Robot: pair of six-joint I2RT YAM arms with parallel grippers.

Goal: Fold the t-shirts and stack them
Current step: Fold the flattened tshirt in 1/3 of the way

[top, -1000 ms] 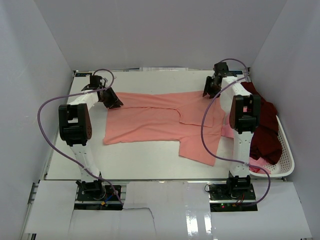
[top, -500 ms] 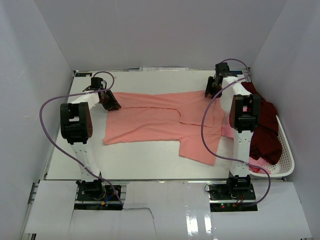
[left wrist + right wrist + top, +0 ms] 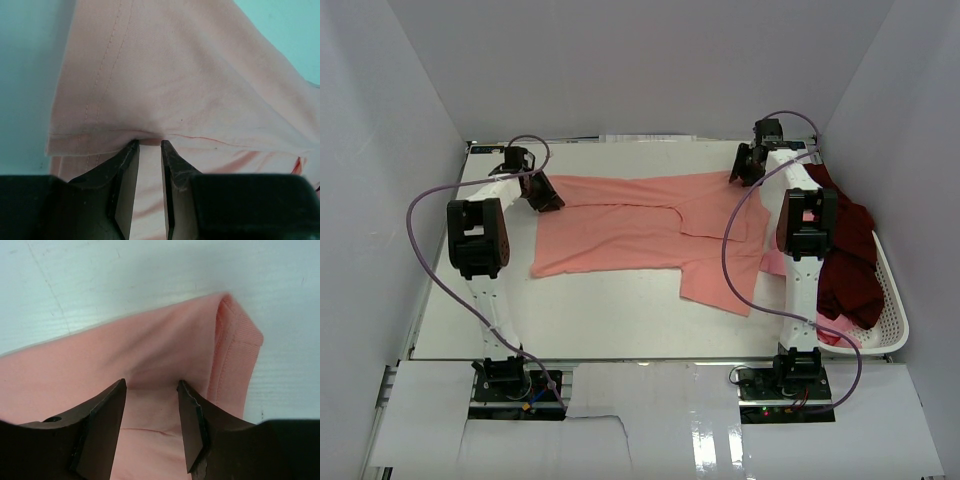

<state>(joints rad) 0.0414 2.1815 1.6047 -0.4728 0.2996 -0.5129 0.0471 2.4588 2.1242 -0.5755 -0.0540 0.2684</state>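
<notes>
Both end effectors sit farther from the bases than a second ago. The salmon-pink t-shirt [image 3: 640, 225] has slid away with them, widening the bare strip of surface [image 3: 590, 310] along the near edge. That strip is the open room for laying a fold.

On the right, the white basket [image 3: 895, 300] holding the dark maroon t-shirt [image 3: 850, 270] lies near the trailing sleeve, which could drag onto it.

At the far hem, the left end effector [image 3: 149, 145] presses on the shirt with its fingers apart. The right end effector [image 3: 150, 385] straddles the cloth with its jaws well apart; whether it grips cannot be told. If it does not, further pulling would probably skew the shirt. Little surface remains beyond the hem, so the cloth may bunch at the far edge.
</notes>
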